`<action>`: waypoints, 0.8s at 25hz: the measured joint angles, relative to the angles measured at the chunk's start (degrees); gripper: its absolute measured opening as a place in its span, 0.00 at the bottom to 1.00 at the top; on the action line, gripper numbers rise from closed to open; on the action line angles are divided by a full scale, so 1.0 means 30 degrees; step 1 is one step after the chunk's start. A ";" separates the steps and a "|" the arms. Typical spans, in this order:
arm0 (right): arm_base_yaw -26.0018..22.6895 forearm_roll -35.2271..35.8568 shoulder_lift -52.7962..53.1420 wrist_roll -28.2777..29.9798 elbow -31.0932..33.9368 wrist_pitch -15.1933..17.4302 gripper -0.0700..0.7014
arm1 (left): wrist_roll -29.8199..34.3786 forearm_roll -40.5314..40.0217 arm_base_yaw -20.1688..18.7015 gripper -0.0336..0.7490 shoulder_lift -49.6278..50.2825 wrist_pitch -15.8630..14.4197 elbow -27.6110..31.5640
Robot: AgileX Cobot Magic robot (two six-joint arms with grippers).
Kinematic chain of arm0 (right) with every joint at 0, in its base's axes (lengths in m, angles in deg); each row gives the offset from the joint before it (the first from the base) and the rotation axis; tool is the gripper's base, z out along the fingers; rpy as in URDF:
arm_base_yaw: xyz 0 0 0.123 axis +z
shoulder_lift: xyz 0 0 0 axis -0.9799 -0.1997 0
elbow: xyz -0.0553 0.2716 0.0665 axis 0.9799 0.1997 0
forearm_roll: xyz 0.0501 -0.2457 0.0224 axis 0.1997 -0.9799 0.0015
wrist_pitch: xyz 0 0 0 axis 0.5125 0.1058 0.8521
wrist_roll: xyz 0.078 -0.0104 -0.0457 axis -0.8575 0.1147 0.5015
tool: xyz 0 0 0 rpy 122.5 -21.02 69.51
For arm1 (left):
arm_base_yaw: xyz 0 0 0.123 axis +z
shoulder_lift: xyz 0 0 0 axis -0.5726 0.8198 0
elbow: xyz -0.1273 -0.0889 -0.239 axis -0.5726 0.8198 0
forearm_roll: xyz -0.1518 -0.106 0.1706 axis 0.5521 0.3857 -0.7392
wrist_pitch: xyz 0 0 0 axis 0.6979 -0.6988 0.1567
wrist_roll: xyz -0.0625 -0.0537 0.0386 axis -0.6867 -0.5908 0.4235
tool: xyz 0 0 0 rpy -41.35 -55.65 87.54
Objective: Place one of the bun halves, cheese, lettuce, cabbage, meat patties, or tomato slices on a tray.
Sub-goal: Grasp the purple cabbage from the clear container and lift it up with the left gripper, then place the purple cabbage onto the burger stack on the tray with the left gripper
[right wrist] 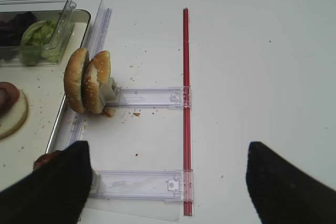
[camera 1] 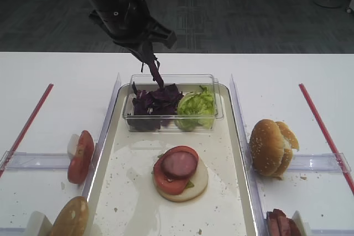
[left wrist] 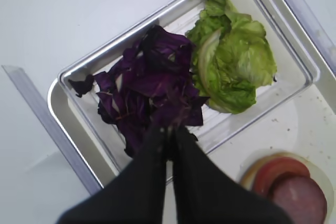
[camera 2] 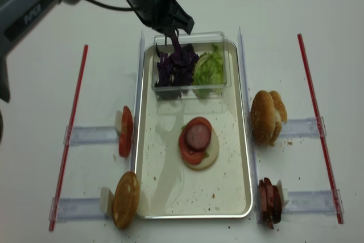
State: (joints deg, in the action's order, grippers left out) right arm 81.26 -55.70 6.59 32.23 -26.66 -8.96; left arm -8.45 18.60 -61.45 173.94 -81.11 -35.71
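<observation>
We see the left gripper [camera 1: 148, 53] above the clear box [camera 1: 218, 103], jaws pinched on a strip of cabbage [camera 1: 156, 73] that hangs down to the purple heap beside the lettuce [camera 1: 196, 109]. The box rests at the far end of the tray [camera 1: 235, 192]. The right gripper [right wrist: 168, 182] hovers with jaws wide apart away from the bun halves [right wrist: 87, 81]
</observation>
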 joint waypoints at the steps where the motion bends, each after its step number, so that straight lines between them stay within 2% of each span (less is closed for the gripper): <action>1: 0.0000 0.0000 0.0000 0.0000 0.0000 0.0000 0.89 | 0.0000 -0.0001 0.0000 0.03 -0.0141 -0.0213 0.0000; 20: 0.0000 0.0000 0.0000 0.0048 0.0000 0.0000 0.89 | 0.0329 -0.0080 0.0000 0.03 -0.0298 -0.4017 0.0000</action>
State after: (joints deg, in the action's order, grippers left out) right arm 81.26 -55.70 6.59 32.37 -26.66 -8.96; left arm -7.47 18.36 -61.45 173.04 -93.16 -35.71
